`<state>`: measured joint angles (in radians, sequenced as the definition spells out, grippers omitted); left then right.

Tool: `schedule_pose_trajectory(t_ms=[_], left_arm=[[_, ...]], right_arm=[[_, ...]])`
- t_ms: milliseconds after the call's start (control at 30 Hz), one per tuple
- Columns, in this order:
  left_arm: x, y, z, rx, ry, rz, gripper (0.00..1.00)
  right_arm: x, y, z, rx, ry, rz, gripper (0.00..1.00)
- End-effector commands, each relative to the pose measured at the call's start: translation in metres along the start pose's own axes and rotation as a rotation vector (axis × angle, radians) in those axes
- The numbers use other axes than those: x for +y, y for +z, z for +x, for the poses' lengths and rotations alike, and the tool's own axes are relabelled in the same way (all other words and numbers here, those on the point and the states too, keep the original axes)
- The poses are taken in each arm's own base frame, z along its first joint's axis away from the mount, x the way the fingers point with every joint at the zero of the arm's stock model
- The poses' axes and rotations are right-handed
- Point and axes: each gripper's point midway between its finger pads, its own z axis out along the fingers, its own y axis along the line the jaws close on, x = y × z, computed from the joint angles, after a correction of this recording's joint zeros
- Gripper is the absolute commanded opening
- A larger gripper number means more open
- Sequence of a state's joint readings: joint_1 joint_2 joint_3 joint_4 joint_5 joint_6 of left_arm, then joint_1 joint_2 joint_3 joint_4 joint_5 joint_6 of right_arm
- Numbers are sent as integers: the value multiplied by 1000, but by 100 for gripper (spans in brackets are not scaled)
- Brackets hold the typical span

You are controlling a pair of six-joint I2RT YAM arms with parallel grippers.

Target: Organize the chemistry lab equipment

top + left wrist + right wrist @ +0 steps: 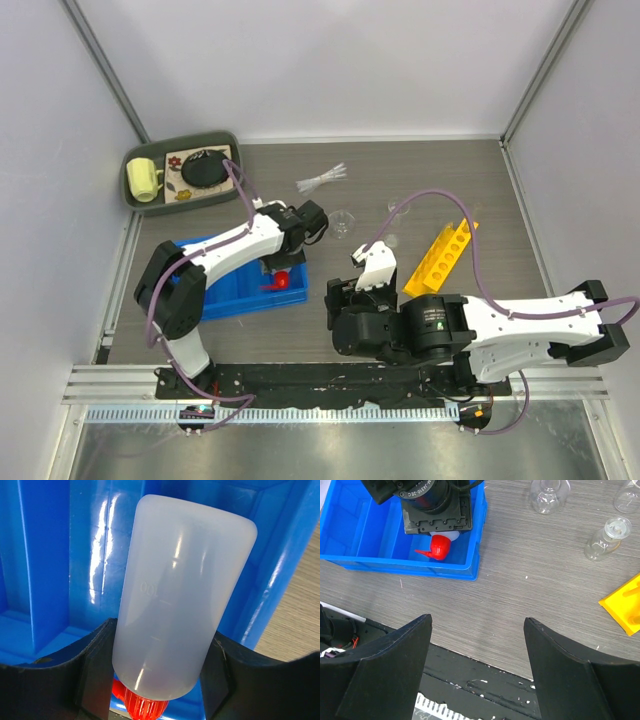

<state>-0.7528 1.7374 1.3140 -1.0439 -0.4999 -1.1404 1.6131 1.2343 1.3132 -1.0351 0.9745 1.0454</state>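
Observation:
A white squeeze bottle (180, 595) with a red cap (145, 707) lies low inside the blue bin (45, 555). My left gripper (160, 665) is shut on it, both black fingers (97, 655) pressed to its sides. From above, the red cap (280, 281) shows under the left gripper (283, 268). Small clear glass beakers (342, 222) (397, 208) stand on the table, with thin pipettes (322, 179) behind them. The long yellow rack (440, 257) lies to the right. My right gripper (477, 620) hangs open and holds nothing, above the table's near edge.
A green tray (228, 190) at the back left holds a yellow mug (145, 180) and a round black object (207, 168). The blue bin (445, 569) sits left of my right gripper, with beakers (549, 495) (607, 537) and the rack's end (625, 607) to its right.

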Motion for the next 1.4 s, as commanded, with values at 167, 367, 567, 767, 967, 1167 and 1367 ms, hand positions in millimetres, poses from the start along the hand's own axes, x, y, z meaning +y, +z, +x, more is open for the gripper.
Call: schedule_pose_trajectory(t_ms=[167,367,567,767,967,1167,1367], left_arm=[[-30,-12,-20,-43,-5,97,57],[-32,-10,-16,-27,3,108,68],[-31,-18,-20,-39,9,124,81],[-29,-31,-26,-54,10,165,84],[-24,-71,-50,-127,29,273,92],[-31,-130,-99,-293,87,430,96],[-55,-162,-156,-409,263,486,99]], right_arm=[[-8,-2,-9,-52,45,20,80],[-6,0,-8,-49,35,22,80],[-3,1,-6,-41,32,21,80],[3,0,-8,-40,30,16,80],[7,0,-22,-84,4,43,82],[0,-10,-61,-183,22,70,83],[-15,-24,-83,-226,70,57,83]])
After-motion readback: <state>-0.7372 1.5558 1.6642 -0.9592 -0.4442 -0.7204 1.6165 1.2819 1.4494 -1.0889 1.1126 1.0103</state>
